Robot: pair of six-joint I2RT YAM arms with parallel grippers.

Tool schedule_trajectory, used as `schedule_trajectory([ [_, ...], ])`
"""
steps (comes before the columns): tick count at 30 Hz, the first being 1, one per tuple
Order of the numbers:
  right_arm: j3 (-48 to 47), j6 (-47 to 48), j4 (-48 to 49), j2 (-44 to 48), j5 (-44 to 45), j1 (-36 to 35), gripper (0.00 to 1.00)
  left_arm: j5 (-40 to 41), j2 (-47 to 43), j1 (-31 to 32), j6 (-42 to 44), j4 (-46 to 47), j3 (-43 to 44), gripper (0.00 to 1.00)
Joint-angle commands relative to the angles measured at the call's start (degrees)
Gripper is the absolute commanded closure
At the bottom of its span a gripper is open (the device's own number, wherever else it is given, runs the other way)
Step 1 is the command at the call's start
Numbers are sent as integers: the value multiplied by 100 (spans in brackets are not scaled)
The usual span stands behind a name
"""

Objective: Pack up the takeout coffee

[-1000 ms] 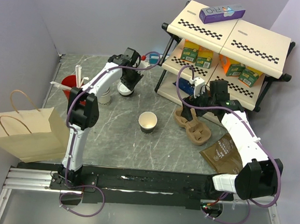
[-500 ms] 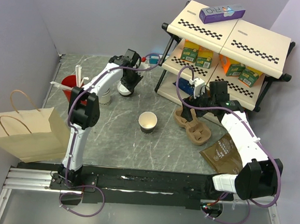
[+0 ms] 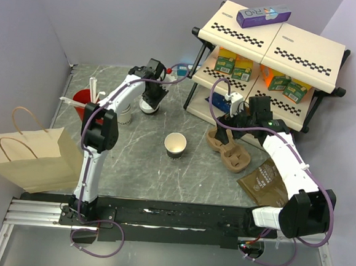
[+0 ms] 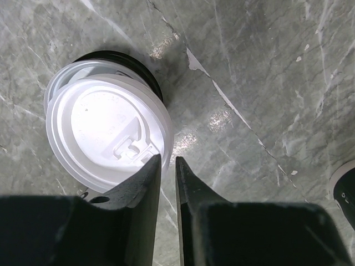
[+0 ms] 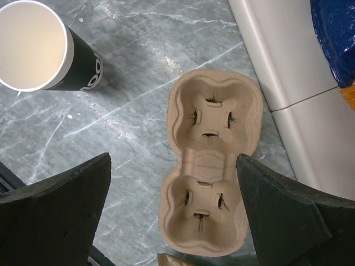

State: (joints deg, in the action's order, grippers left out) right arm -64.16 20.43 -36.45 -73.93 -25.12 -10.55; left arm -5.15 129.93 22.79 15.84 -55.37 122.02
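Note:
A stack of loose white lids stands at the back of the table, slightly askew on a low dark base. My left gripper (image 3: 151,97) hangs right over it. In the left wrist view its jaws (image 4: 165,160) stand almost together with a thin slit, the lid's edge at the tips. Whether they pinch the lid does not show. My right gripper (image 3: 232,122) is open wide above the cardboard cup carrier (image 5: 211,166), holding nothing.
A lidless dark cup (image 3: 175,144) stands mid-table. A paper bag with handles (image 3: 31,155) is at the left and a flat brown bag (image 3: 265,183) at the right. A red cup (image 3: 81,98) and a cup stack (image 3: 124,114) sit near the left arm. A shelf (image 3: 271,45) is behind.
The left gripper's jaws have narrowed a little over the lid. Neither arm has visibly shifted.

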Motion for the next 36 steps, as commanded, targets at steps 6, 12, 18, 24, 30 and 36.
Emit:
schedule_trajectory([
  [6,18,-12,138,186,-89,35,0,5,112,-29,148,-35,287,78],
  [12,18,-12,138,160,-107,35,0,-21,103,-37,148,-70,366,83],
  [18,-17,-21,138,125,-107,35,0,-48,103,-64,183,-96,367,87],
  [24,-44,-21,138,81,-107,35,0,-135,147,-90,165,-140,367,92],
  [30,-26,-12,129,81,-115,35,0,-180,138,-90,165,-254,560,95],
  [36,9,-12,147,63,-115,35,0,-13,-64,-90,183,9,552,66],
])
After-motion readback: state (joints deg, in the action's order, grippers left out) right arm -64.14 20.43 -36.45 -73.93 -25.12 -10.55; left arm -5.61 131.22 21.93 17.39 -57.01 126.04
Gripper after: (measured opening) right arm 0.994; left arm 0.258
